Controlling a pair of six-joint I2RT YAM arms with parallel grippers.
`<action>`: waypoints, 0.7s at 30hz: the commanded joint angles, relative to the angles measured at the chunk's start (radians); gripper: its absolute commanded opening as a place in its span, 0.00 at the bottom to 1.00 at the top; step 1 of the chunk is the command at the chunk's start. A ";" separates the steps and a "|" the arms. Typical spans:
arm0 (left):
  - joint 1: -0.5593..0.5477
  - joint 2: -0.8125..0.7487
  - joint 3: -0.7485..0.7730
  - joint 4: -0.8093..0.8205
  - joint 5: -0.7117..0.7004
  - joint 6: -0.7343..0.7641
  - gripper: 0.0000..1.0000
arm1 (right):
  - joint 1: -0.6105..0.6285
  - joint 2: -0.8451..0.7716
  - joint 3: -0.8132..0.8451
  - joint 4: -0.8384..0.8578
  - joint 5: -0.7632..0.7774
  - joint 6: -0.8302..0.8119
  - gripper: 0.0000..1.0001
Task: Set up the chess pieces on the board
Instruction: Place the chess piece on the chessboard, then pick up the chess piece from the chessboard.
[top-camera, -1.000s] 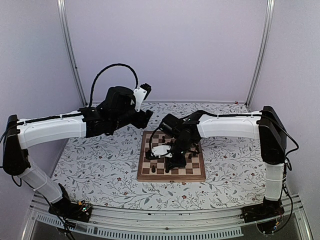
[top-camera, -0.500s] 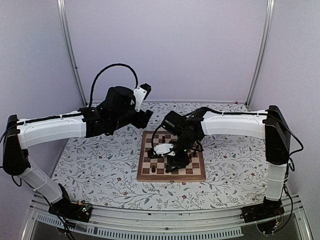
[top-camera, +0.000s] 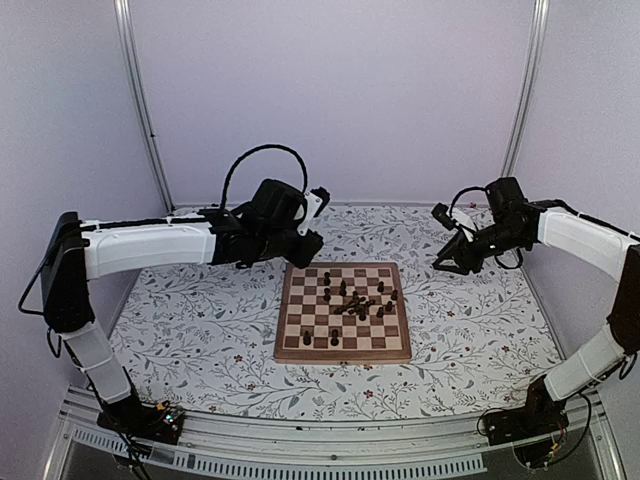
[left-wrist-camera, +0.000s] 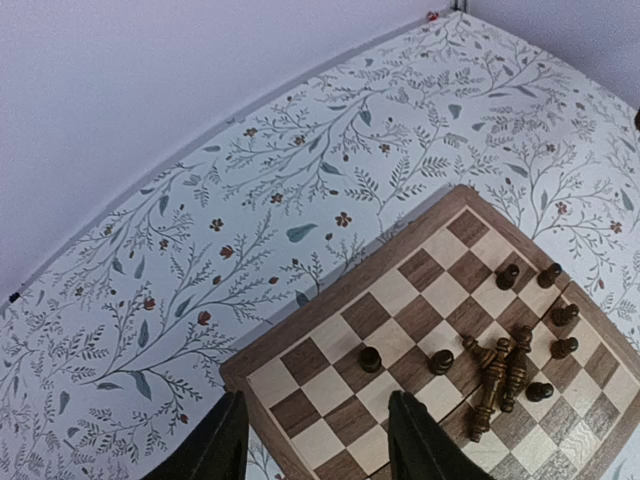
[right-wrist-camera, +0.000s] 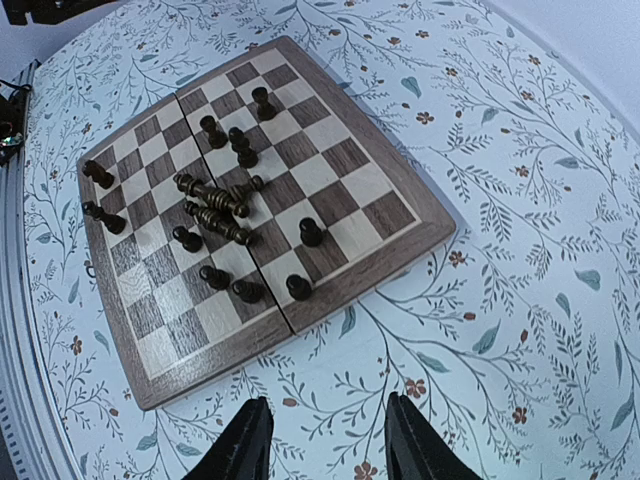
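The square wooden chessboard (top-camera: 343, 352), chequered in light tan and dark brown inside a mid-brown border, lay flat near the middle of the white table (top-camera: 200, 330), which was printed with leafy sprigs and small red flowers. A fold seam ran across the middle of the board.

The small dark brown-black turned chessmen (right-wrist-camera: 215, 205) were all on the board, none of them on the table. Several lay toppled in a loose heap near the centre, overlapping one another; just how many was hard to tell, perhaps four. The others stood upright on scattered squares around the heap: a few toward the far edge, a few along the right side, and two on the near-left part of the board.

The left gripper (left-wrist-camera: 315, 440) hung above the far-left corner of the board, clear of every piece. Its black fingers (left-wrist-camera: 215, 450) were spread apart with nothing between them, only tan and brown squares showing in the gap.

The right gripper (right-wrist-camera: 327, 440) was raised over the table well to the right of the board, toward the far right corner. It too was released: its fingers were parted and held nothing, and the floral surface showed between them, with the board's edge further ahead.
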 joint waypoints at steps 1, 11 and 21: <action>0.013 0.107 0.114 -0.148 0.108 -0.043 0.46 | -0.045 -0.174 -0.190 0.189 -0.089 0.076 0.42; 0.034 0.327 0.353 -0.362 0.206 -0.112 0.38 | -0.092 -0.329 -0.308 0.277 -0.067 0.072 0.44; 0.035 0.469 0.475 -0.431 0.152 -0.163 0.40 | -0.093 -0.324 -0.315 0.274 -0.064 0.053 0.44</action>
